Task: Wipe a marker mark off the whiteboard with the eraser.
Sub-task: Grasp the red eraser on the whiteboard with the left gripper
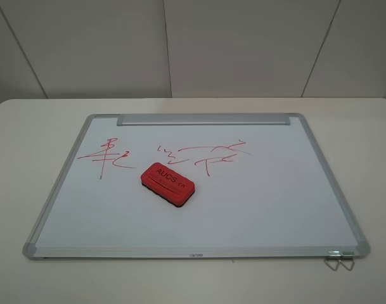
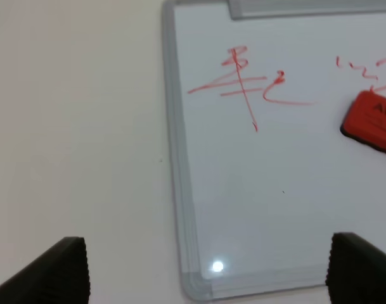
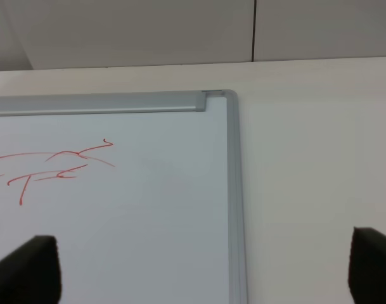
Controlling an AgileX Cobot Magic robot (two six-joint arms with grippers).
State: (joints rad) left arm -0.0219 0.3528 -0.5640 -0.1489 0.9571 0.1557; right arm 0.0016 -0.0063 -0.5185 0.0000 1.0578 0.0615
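Cream-coloured tabletop [image 1: 21,133] fills the left of what we see from the left wrist camera. On it lies a large rectangular whiteboard [image 1: 256,209] with a silver aluminium frame and grey corner caps, flat on the table.

In the left wrist view we find the left gripper [image 2: 208,272]. Its two dark fingers [image 2: 59,272] are spread wide with nothing between them, and the board's near left corner shows in the gap.

Just inside the left frame edge, in the far half of the board, sits the thin red marker mark [image 1: 107,157]. It is a long horizontal stroke crossed by a vertical one, with a small squiggle at its right end, and the ink looks whole.

To its right and a little nearer to us rests the small red rectangular eraser [image 1: 168,184] with rounded corners. It lies at a slant, dark lettering up and black felt down on the white surface. It is close to the squiggle but not touching it.

Beyond the eraser and further right runs a wider red scribble [image 1: 208,155], also untouched. A long silver bar [image 1: 202,119] lines the far edge of the board.

At the near right corner we see a small metal wire clip [image 1: 338,261].

Last comes the right gripper [image 3: 200,269], seen from its own wrist camera. Its dark fingers [image 3: 28,269] are likewise spread wide and hold nothing. The board's right frame edge runs between them.
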